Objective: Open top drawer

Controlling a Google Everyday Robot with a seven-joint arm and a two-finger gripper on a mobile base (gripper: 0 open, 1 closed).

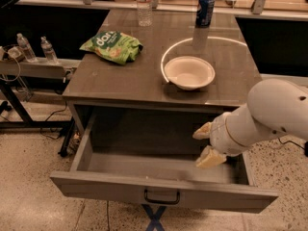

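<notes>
The top drawer (110, 188) is a wide grey metal drawer under the grey tabletop (120, 81). It stands pulled far out, and its deep grey box looks empty. A small dark loop handle (161, 197) sits at the centre of its front. My gripper (206, 144), on a white arm coming in from the right, hovers over the right part of the drawer's inside, behind the front panel. Its two cream fingers (210, 158) are spread apart with nothing between them. It is clear of the handle. No other drawer shows.
On the tabletop are a white bowl (189, 72), a green snack bag (111, 46), a blue can (205, 8) and a clear water bottle (143, 4). Small bottles (24, 47) stand on a side shelf at left. Blue crossed bars (154, 218) are on the floor below the drawer.
</notes>
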